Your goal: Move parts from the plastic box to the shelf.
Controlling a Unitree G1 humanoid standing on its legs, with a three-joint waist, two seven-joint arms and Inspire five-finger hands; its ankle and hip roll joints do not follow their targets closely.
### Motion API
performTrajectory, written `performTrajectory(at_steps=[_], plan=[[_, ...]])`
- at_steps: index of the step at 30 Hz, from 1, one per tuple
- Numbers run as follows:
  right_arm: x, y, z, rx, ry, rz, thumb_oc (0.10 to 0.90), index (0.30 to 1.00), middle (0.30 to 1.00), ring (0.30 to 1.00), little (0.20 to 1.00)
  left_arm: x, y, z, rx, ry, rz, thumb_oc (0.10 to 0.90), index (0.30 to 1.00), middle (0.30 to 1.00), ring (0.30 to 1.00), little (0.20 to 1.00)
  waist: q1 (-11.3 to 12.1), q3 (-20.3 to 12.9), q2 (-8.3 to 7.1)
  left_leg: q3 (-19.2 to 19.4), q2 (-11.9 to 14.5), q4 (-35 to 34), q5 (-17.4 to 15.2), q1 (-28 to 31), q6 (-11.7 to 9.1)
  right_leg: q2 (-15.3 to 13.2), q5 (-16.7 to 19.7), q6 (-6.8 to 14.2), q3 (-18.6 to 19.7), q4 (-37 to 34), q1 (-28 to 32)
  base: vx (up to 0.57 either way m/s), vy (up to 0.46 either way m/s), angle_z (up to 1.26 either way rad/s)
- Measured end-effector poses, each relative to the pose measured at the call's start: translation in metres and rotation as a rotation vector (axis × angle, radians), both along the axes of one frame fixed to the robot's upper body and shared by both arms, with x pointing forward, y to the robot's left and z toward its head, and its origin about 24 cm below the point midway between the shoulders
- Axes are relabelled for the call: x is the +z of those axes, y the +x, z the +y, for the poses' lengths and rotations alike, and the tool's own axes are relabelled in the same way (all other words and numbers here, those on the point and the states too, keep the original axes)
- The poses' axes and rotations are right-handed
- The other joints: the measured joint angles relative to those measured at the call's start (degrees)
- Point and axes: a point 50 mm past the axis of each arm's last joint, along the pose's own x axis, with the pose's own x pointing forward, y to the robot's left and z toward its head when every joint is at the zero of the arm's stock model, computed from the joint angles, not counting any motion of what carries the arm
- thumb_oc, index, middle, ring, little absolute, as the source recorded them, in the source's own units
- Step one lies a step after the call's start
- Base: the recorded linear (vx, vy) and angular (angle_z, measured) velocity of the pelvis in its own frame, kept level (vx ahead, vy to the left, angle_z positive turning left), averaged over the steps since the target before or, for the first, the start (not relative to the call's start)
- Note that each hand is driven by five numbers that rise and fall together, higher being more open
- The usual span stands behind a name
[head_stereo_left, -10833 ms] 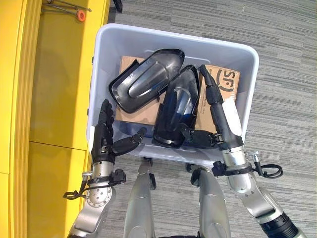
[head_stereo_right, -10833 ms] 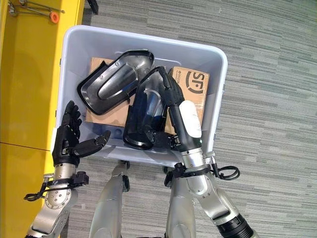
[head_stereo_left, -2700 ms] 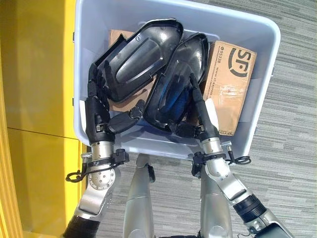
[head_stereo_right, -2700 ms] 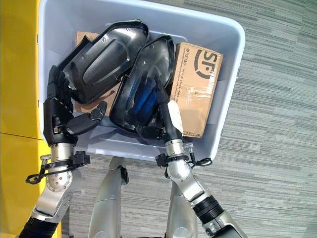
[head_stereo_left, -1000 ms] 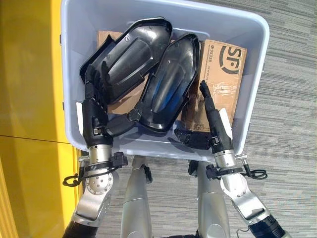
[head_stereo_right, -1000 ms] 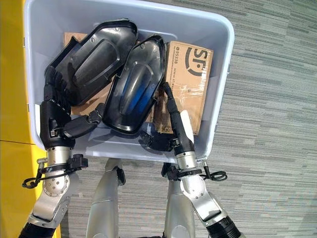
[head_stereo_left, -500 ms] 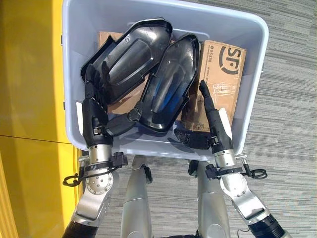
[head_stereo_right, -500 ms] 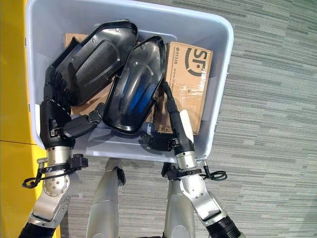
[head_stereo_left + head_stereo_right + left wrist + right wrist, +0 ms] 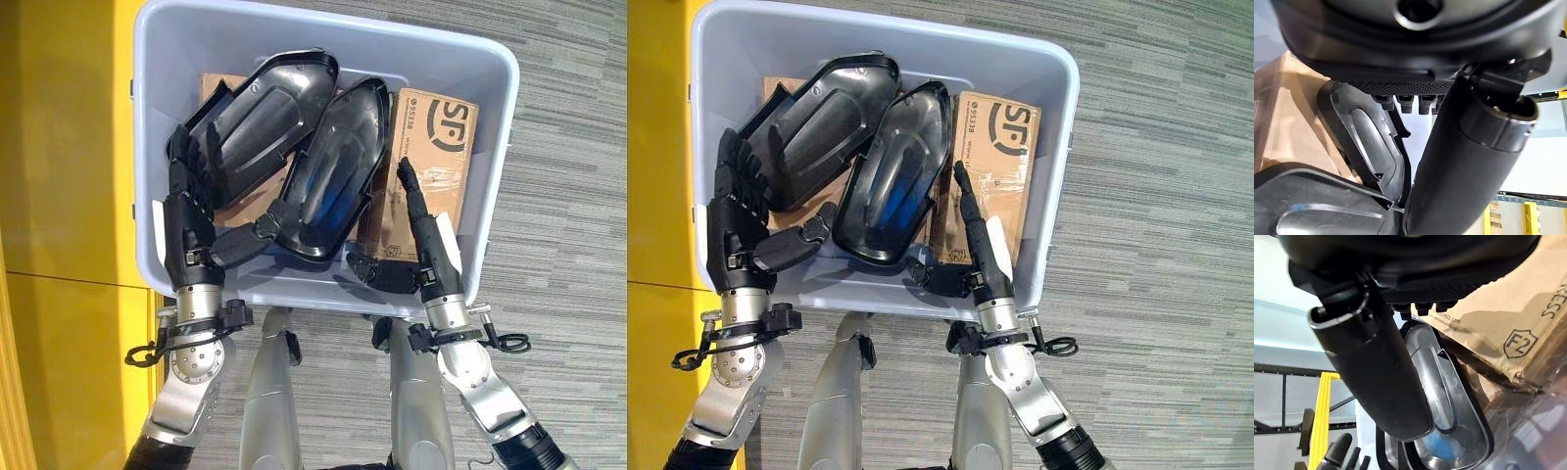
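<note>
Left eye view is showing two glossy black molded shells lying inside the pale plastic box [image 9: 490, 147], overlapping each other on top of a cardboard carton [image 9: 436, 157]. The nearer shell [image 9: 328, 176] is sitting between the robot's two hands; the farther shell [image 9: 260, 122] is leaning toward the box's left wall. Beside the box a yellow shelf [image 9: 69, 147] is running along the robot's left.

The left hand [image 9: 186, 225] is reaching in with its fingers straight against the farther shell's edge and its thumb stretching toward the near end of the nearer shell, gripping nothing as far as I can judge. The right hand [image 9: 426, 245] is holding its fingers straight and flat along the carton, just beside the nearer shell's right edge, thumb spread low near the box wall, also holding nothing.

To my eye the robot is lining up a right-handed lift of the nearer shell. Doing it well probably means closing the right hand's fingers and thumb around one edge, pressing evenly, and raising it level so it is not dragging the overlapped farther shell along.
</note>
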Motion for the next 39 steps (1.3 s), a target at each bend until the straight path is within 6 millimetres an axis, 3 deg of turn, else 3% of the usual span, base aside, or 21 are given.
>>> performTrajectory(at_steps=[9, 11, 12, 14, 19, 24, 26, 28, 34, 39], plan=[[0.000, 0.003, -0.007, 0.033, 0.069, 0.047, 0.900, 1.000, 1.000, 1.000, 1.000, -0.002, 0.002, 0.000, -0.038, 0.016, 0.014, 0.900, 1.000, 1.000, 1.000, 1.000, 0.5, 0.3, -0.04, 0.9, 0.6, 0.0, -0.2, 2.7, 0.1, 0.1, 0.0, 0.0, 0.5, 0.0, 2.5, 0.00, 0.003, -0.01], [-0.024, 0.009, -0.016, 0.052, 0.099, 0.197, 0.900, 1.000, 1.000, 1.000, 1.000, -0.032, 0.011, 0.008, -0.070, 0.029, 0.180, 0.900, 1.000, 1.000, 1.000, 1.000, 1.2, 0.3, -0.15, 2.1, 0.8, 0.4, -0.8, 8.2, 0.0, 0.5, -0.1, 0.3, 3.0, -0.5, 8.2, 0.04, 0.024, -0.06], [-0.035, 0.007, -0.022, 0.041, 0.090, 0.254, 0.900, 1.000, 1.000, 1.000, 1.000, -0.049, 0.007, 0.013, -0.066, 0.015, 0.264, 0.900, 1.000, 1.000, 1.000, 1.000, 1.4, 0.2, -0.16, 2.3, 0.9, -0.9, -1.3, 12.6, 0.1, 1.3, -0.7, 1.1, 4.0, -2.3, 13.0, 0.04, 0.012, 0.02], [-0.043, -0.001, -0.032, 0.017, 0.071, 0.286, 0.900, 1.000, 1.000, 1.000, 1.000, -0.064, -0.007, 0.019, -0.042, 0.004, 0.325, 0.900, 1.000, 1.000, 1.000, 1.000, 1.7, 0.0, -0.10, 3.1, 1.5, -2.0, -2.7, 17.0, 0.2, 2.4, -1.2, 1.8, 4.5, -4.3, 17.6, 0.00, 0.006, -0.06], [-0.042, -0.001, -0.037, 0.002, 0.064, 0.279, 0.900, 1.000, 1.000, 1.000, 1.000, -0.068, -0.011, 0.017, -0.042, -0.023, 0.334, 0.900, 1.000, 1.000, 1.000, 1.000, 1.6, 0.0, 0.08, 6.6, 3.3, -3.4, -3.0, 16.5, 0.2, 2.8, -0.3, 1.1, 3.7, -5.4, 17.7, -0.01, -0.001, 0.21], [-0.026, 0.013, -0.020, 0.059, 0.012, 0.219, 0.900, 1.000, 1.000, 1.000, 1.000, -0.068, -0.012, 0.017, -0.033, -0.032, 0.334, 0.900, 1.000, 1.000, 1.000, 1.000, 4.6, 0.1, 0.26, 6.1, 3.4, -4.4, -2.1, 14.9, 1.3, 2.3, -1.4, 1.0, 0.8, -4.6, 17.5, 0.02, 0.004, 0.29], [-0.015, 0.019, -0.011, 0.092, 0.002, 0.178, 0.900, 1.000, 1.000, 1.000, 1.000, -0.068, -0.012, 0.019, -0.023, -0.035, 0.337, 0.900, 1.000, 1.000, 1.000, 1.000, 5.8, 0.1, 0.44, 6.0, 3.5, -4.4, 0.2, 14.8, 2.2, 2.1, -1.9, 0.9, 0.2, -4.1, 17.7, 0.02, 0.005, 0.25], [-0.005, 0.025, 0.001, 0.122, 0.015, 0.145, 0.900, 1.000, 1.000, 1.000, 1.000, -0.068, -0.011, 0.020, -0.004, -0.039, 0.333, 0.900, 1.000, 1.000, 1.000, 1.000, 6.3, 0.1, 0.47, 4.6, 2.6, -4.9, 1.5, 14.5, 1.2, 1.5, -2.7, 1.4, -0.4, -3.8, 18.1, 0.01, 0.012, 0.46], [-0.001, 0.032, 0.012, 0.140, -0.028, 0.120, 0.900, 1.000, 1.000, 1.000, 1.000, -0.064, -0.011, 0.031, 0.054, -0.046, 0.318, 0.900, 1.000, 1.000, 1.000, 1.000, 9.1, 0.1, 0.42, 2.6, 1.3, -4.9, 1.9, 14.6, 0.9, 0.6, -3.4, 2.3, -1.4, -4.4, 19.8, 0.01, 0.004, 0.24], [-0.005, 0.036, 0.019, 0.131, -0.049, 0.135, 0.900, 1.000, 1.000, 1.000, 1.000, -0.064, -0.012, 0.034, 0.080, -0.053, 0.316, 0.900, 1.000, 1.000, 1.000, 1.000, 9.3, 0.1, 0.42, 1.9, 0.9, -5.1, 1.7, 14.3, 1.4, 0.2, -3.7, 2.7, -1.8, -4.0, 19.9, 0.01, 0.016, 0.09]])
